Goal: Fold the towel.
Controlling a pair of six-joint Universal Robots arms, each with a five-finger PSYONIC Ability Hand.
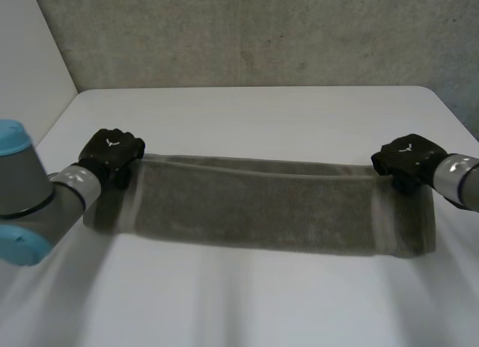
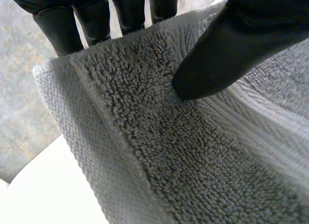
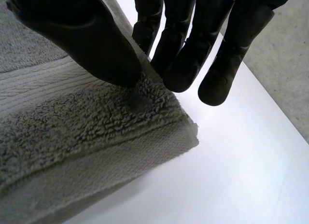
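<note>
A grey towel (image 1: 254,205) lies folded into a long band across the white table (image 1: 254,115). My left hand (image 1: 112,154) is at the band's far left corner. In the left wrist view its thumb (image 2: 227,55) presses the towel's (image 2: 193,151) top while the fingers (image 2: 63,26) go behind the edge, pinching it. My right hand (image 1: 404,158) is at the far right corner. There the thumb (image 3: 91,45) and fingers (image 3: 178,60) pinch the towel's (image 3: 82,137) corner just above the table.
A grey concrete wall (image 1: 254,33) rises behind the table's far edge. Bare white tabletop lies in front of and behind the towel.
</note>
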